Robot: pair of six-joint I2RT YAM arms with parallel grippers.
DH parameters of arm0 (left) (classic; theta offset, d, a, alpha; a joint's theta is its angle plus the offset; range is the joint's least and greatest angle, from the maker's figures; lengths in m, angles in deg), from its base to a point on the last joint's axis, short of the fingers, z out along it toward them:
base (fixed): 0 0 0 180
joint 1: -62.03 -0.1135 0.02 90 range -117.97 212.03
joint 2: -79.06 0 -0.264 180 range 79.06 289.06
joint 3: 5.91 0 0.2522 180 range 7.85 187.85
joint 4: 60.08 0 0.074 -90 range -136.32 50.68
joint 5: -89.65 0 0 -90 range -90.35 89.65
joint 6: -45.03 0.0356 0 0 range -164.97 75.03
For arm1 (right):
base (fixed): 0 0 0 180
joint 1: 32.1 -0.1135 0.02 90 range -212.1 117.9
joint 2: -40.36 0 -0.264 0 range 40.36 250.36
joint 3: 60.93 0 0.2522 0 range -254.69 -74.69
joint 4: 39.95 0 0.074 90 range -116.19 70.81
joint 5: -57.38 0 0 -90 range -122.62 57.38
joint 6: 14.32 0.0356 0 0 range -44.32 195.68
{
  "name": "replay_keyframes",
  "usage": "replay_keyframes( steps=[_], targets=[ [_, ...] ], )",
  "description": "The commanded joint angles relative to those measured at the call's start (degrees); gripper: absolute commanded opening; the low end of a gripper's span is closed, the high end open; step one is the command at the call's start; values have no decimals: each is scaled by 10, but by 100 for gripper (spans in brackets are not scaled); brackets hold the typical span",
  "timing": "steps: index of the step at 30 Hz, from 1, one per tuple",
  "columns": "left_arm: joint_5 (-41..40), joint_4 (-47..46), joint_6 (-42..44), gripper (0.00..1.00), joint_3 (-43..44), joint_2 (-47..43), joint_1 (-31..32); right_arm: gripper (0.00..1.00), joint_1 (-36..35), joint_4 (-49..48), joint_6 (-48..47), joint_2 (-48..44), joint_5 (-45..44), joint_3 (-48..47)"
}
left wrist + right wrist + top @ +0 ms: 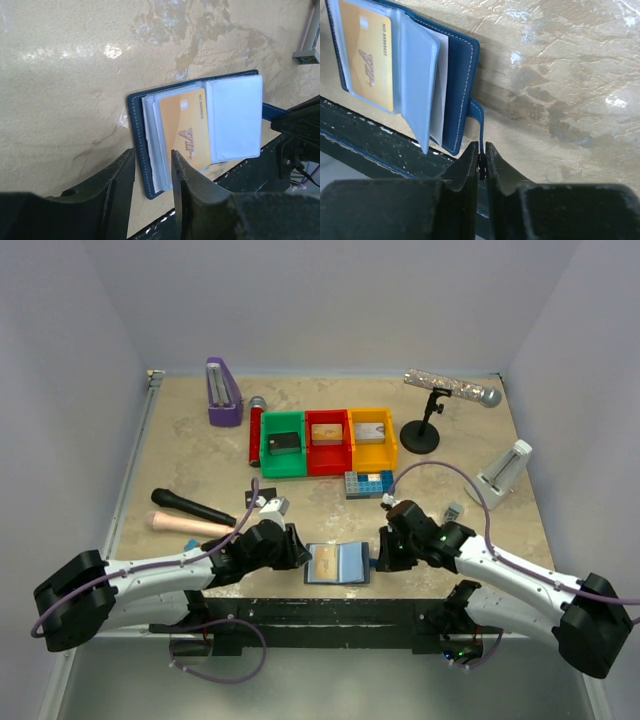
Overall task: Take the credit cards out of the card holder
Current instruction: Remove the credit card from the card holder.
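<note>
The navy card holder [338,563] lies open at the table's near edge between my two grippers. A gold-tan credit card [187,127] sits in its clear left pocket and also shows in the right wrist view [367,60]. My left gripper [152,152] is open, its fingers straddling the lower corner of the left cover [136,130] with a gap on either side. My right gripper [481,146] is shut on the snap tab [479,112] of the right cover [462,90]. Single cards lie in the green [284,443], red [326,434] and yellow [370,431] bins.
A blue studded plate [368,483] lies just behind the holder. A black microphone [190,508] and a peach handle [190,525] lie at the left. A purple metronome [223,392], a microphone stand [422,430] and a white metronome [505,472] stand further back. A black rail [320,612] runs along the near edge.
</note>
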Motion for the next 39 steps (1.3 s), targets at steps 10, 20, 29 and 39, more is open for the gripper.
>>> replay_keyframes(
  steps=[10, 20, 29, 39],
  targets=[
    [-50, 72, 46, 40, 32, -87, -2, 53, -4, 111, -27, -60, -66, -81],
    [23, -50, 74, 28, 33, -59, -2, 43, -24, -164, 29, -129, 94, -5],
    [54, -69, 85, 0, 60, 37, -3, 40, -24, -321, 90, -7, 130, 32],
    [64, -123, 64, 0, 23, 86, -4, 43, -24, -435, 137, 106, 145, 60]
  ],
)
